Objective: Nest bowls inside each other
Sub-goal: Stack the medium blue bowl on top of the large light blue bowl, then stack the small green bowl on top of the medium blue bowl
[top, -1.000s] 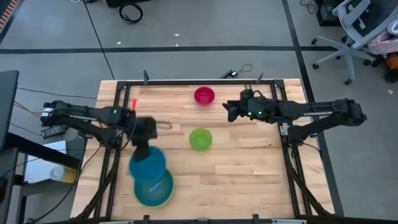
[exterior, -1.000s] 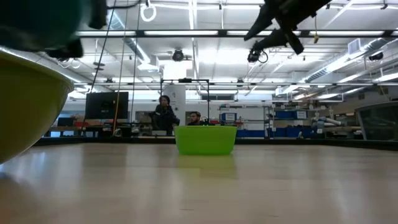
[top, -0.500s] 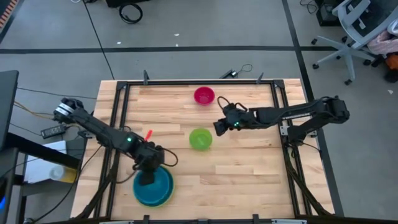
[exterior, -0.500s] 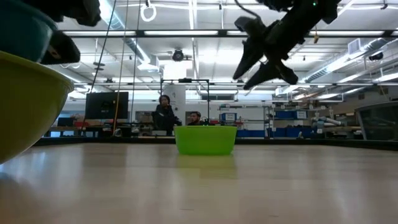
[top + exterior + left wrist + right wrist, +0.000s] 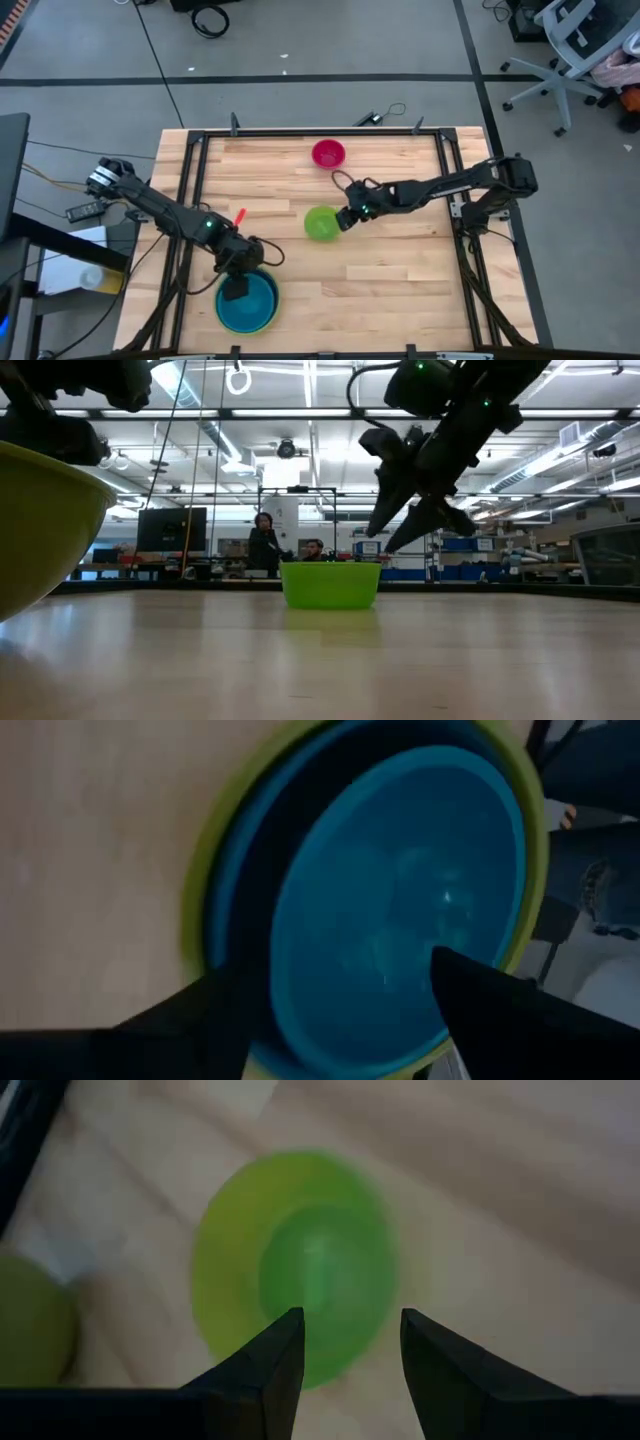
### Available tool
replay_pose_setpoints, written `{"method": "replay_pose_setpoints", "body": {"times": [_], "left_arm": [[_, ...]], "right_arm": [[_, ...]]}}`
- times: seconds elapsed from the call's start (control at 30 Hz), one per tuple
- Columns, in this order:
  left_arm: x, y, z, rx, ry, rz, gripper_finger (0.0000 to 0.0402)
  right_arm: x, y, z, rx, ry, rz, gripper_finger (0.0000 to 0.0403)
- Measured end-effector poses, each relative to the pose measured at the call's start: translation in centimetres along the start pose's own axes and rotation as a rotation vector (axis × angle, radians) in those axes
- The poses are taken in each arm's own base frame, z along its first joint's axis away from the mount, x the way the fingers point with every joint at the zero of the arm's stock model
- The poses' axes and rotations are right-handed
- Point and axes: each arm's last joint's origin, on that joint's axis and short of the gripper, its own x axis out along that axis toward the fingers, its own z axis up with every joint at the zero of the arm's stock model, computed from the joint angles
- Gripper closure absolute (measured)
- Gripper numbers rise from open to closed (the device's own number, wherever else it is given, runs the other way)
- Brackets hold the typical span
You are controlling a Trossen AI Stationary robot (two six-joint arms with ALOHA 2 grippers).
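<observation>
Near the table's front left, the teal-blue bowl (image 5: 400, 890) sits nested in the light blue bowl (image 5: 243, 880), which sits in the large yellow-green bowl (image 5: 40, 520). My left gripper (image 5: 335, 970) hangs open just above this stack (image 5: 250, 303); one finger stands over the teal bowl's inside and the other over the outer rims. The small green bowl (image 5: 320, 224) rests on its base at mid-table. My right gripper (image 5: 343, 219) hovers open, slanting down at that bowl's right rim (image 5: 300, 1260). The pink bowl (image 5: 328, 153) stands near the far edge.
A red-orange bit (image 5: 240, 216) shows beside the left arm. Black frame rails (image 5: 190, 180) run along the table's left and right sides. Bare wood lies between the green bowl and the stack. People sit in the room far behind the table (image 5: 265, 545).
My left gripper carried the teal-blue bowl toward the near edge and down over the stack, then let go; the bowl now sits inside the light blue one. My right gripper came down and toward the table's left, tipping downward, and now hangs close to the green bowl.
</observation>
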Motion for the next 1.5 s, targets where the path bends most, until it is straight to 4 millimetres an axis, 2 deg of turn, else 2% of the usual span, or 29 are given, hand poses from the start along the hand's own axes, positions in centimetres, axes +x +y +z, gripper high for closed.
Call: {"method": "replay_pose_setpoints", "body": {"times": [0.13, 0.33, 0.43, 0.5, 0.6, 0.67, 0.8, 0.97, 1.17, 1.33, 1.5], "left_arm": [[-1.1, 0.5, 0.0, -0.062, -0.048, 0.012, 0.0101], [-2.4, 1.3, 0.3, -0.115, -0.172, 0.064, 0.0100], [-2.7, 1.9, 0.9, -0.146, -0.232, 0.106, 0.0100], [-2.9, 2.4, 1.3, -0.171, -0.261, 0.131, 0.0100], [-3.3, 3.2, 2.0, -0.210, -0.315, 0.163, 0.0100], [-3.5, 3.7, 2.6, -0.236, -0.357, 0.176, 0.0100], [-4.2, 4.6, 3.8, -0.293, -0.464, 0.188, 0.0100], [-5.5, 5.3, 5.9, -0.358, -0.701, 0.175, 0.0100], [-6.8, 6.0, 7.5, -0.351, -0.860, 0.145, 0.0100], [-7.4, 6.0, 8.1, -0.333, -0.930, 0.125, 0.0100], [-7.6, 6.0, 8.3, -0.339, -0.968, 0.127, 0.0100]], "right_arm": [[2.0, 0.1, -1.0, -0.011, 0.026, 0.000, 0.0233], [4.0, -0.7, -1.8, 0.007, 0.043, -0.075, 0.0243], [4.4, -0.8, -1.9, 0.005, 0.047, -0.068, 0.0272], [4.3, -0.6, -2.0, -0.004, 0.044, -0.056, 0.0305], [3.9, -0.3, -1.8, -0.022, 0.032, -0.036, 0.0371], [3.4, 0.1, -1.6, -0.042, 0.011, -0.012, 0.0390], [1.7, 1.0, -1.0, -0.044, -0.078, 0.017, 0.0388], [-1.4, 2.6, -0.4, -0.085, -0.230, 0.077, 0.0395], [-3.7, 5.0, 0.8, -0.156, -0.360, 0.066, 0.0396], [-4.2, 6.1, 1.8, -0.183, -0.406, -0.121, 0.0397], [-3.1, 5.8, 2.6, -0.226, -0.402, -0.320, 0.0398]]}}
